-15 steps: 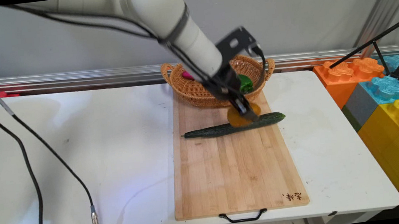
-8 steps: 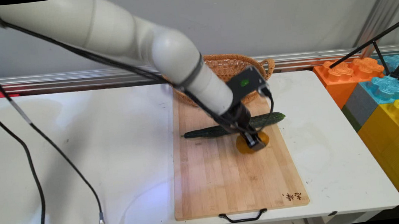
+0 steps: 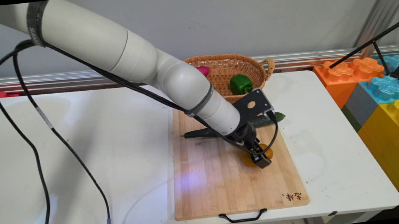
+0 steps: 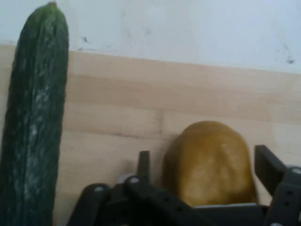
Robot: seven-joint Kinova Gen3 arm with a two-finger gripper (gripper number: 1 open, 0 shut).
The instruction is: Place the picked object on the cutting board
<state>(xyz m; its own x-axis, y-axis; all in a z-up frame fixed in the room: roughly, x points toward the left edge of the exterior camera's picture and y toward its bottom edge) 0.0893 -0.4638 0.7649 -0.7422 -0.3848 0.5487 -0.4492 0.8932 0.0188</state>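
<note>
My gripper (image 3: 260, 159) is low over the right half of the wooden cutting board (image 3: 229, 189), open around a round orange-yellow vegetable (image 3: 249, 158). In the hand view that vegetable (image 4: 209, 165) sits between the two fingers (image 4: 268, 165) and looks to be resting on the board (image 4: 141, 103). A long dark green cucumber (image 3: 201, 133) lies across the board just behind the gripper, its middle hidden by the arm. In the hand view the cucumber (image 4: 33, 117) runs up the left side, apart from the vegetable.
A wicker basket (image 3: 264, 67) stands at the board's far end, holding a green pepper (image 3: 240, 84) and a pink item (image 3: 203, 70). Big coloured toy blocks (image 3: 384, 90) and black tripod legs (image 3: 379, 38) stand to the table's right. Black cables (image 3: 40, 171) hang at the left.
The gripper has carried the orange-yellow vegetable from beside the basket, over the cucumber, toward the camera and down onto the board's right half. The basket's contents are uncovered again.
</note>
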